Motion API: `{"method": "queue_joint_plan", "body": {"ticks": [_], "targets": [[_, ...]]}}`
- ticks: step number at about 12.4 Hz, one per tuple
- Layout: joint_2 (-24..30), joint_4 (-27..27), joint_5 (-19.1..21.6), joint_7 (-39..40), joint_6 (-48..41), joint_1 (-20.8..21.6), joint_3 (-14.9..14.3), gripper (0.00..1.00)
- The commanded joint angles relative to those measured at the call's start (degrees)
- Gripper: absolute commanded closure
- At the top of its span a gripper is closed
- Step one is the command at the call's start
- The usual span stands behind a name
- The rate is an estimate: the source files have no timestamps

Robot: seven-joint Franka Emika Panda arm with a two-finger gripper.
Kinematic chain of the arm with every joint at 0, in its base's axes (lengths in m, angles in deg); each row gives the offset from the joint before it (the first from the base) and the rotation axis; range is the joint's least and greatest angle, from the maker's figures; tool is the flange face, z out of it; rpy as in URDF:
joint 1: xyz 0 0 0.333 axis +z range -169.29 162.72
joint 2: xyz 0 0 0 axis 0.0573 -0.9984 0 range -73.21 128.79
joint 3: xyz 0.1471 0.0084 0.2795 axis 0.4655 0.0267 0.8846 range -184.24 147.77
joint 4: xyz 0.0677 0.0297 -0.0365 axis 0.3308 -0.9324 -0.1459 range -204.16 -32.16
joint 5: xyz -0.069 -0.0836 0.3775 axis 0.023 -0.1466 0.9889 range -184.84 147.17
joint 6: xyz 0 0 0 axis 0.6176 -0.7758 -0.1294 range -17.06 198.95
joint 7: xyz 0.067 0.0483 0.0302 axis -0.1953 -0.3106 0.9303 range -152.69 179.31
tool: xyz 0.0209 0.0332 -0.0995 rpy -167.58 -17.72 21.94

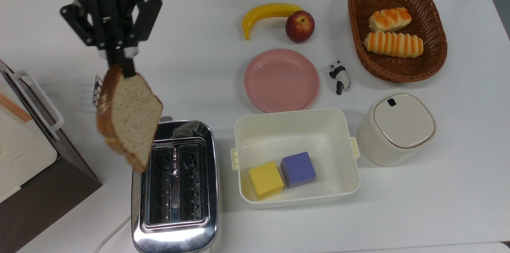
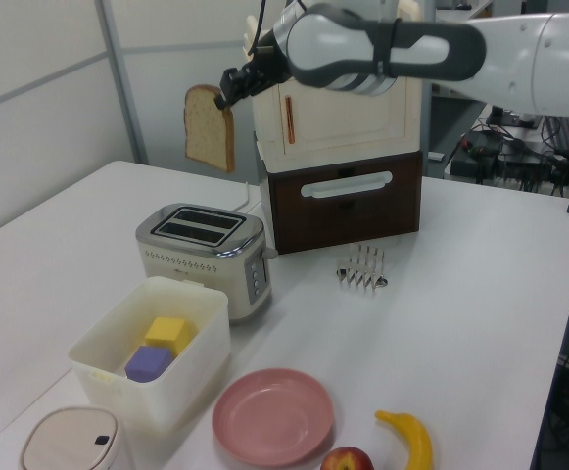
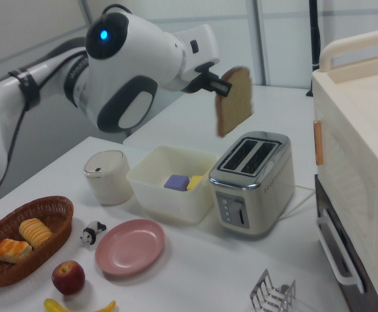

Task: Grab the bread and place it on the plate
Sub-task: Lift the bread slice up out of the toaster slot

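I see a chrome toaster (image 1: 175, 189) at 7 o'clock on the white counter (image 1: 438, 205) in the top view, both slots empty. Beside it at 6 o'clock sits a cream tub (image 1: 297, 157) holding a yellow cube (image 1: 265, 179) and a purple cube (image 1: 298, 169), touching. At 1 o'clock a wicker basket (image 1: 436, 57) holds two striped rolls (image 1: 392, 44); a banana (image 1: 267, 14) and apple (image 1: 299, 26) lie at 12
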Motion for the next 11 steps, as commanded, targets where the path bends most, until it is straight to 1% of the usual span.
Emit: {"method": "queue_joint_plan", "body": {"ticks": [1, 4, 6, 7, 8, 11], "targets": [[6.19, -3.08, -2.05, 0.90, -17.14, -0.67, -0.20, 0.86], [7.78, -2.90, -6.00, 1.51, -31.22, -0.59, 0.06, 0.86], [7.61, -2.99, -6.98, 2.39, -38.26, -0.15, 0.76, 0.87], [7.26, -3.16, -6.98, 2.39, -40.56, 0.03, 0.86, 0.89], [6.99, -3.43, -7.07, 2.39, -42.50, 1.16, 0.86, 0.90], [4.63, -3.78, -9.61, 2.30, -45.23, 4.06, 0.77, 0.91]]}}
